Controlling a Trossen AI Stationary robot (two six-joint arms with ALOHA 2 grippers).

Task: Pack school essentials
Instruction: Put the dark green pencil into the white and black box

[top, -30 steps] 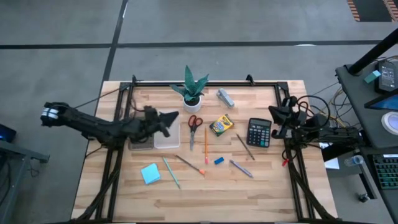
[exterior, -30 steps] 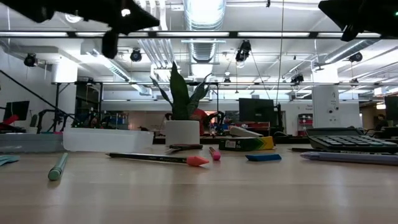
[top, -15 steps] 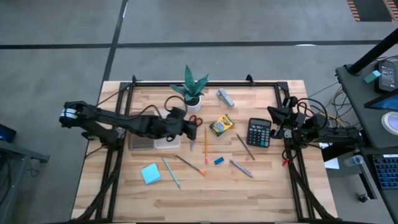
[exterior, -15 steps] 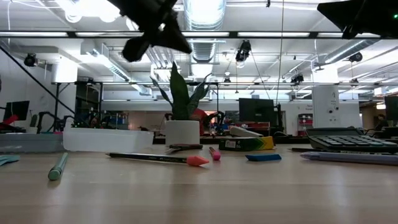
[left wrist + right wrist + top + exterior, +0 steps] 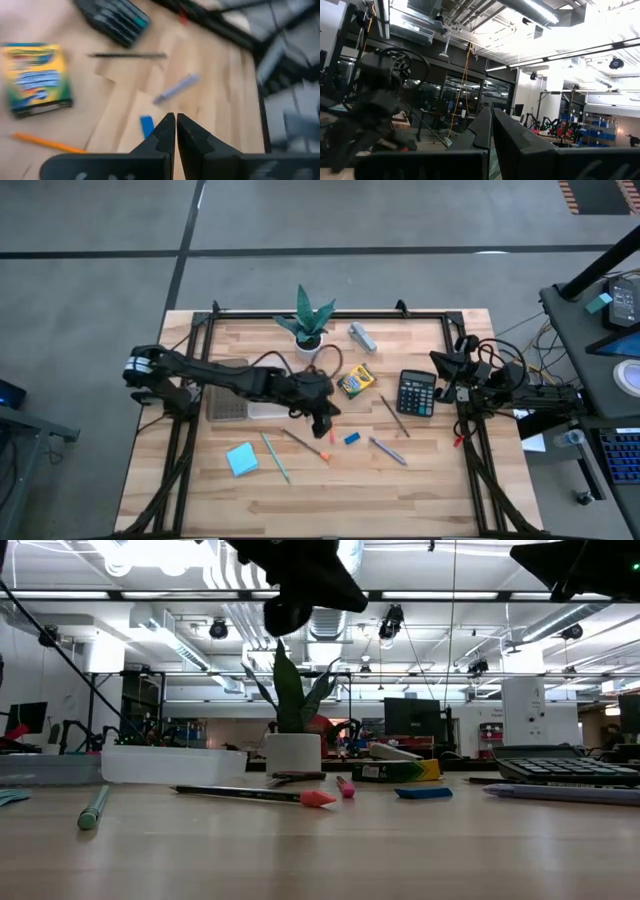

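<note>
Yellow-green crayon box [image 5: 355,381], lying flat

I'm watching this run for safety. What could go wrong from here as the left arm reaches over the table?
The left gripper hovers with fingers shut above the orange pencil; descending shut, it would likely push the pencil rather than grasp it. The blue eraser and crayon box lie close by and might get nudged.

Around the crayon box [image 5: 355,381]: plant [image 5: 307,321] behind-left, calculator [image 5: 417,392] right, eraser [image 5: 352,438] in front, notepad [image 5: 241,459] far front-left, left gripper [image 5: 322,420] just front-left.
</note>
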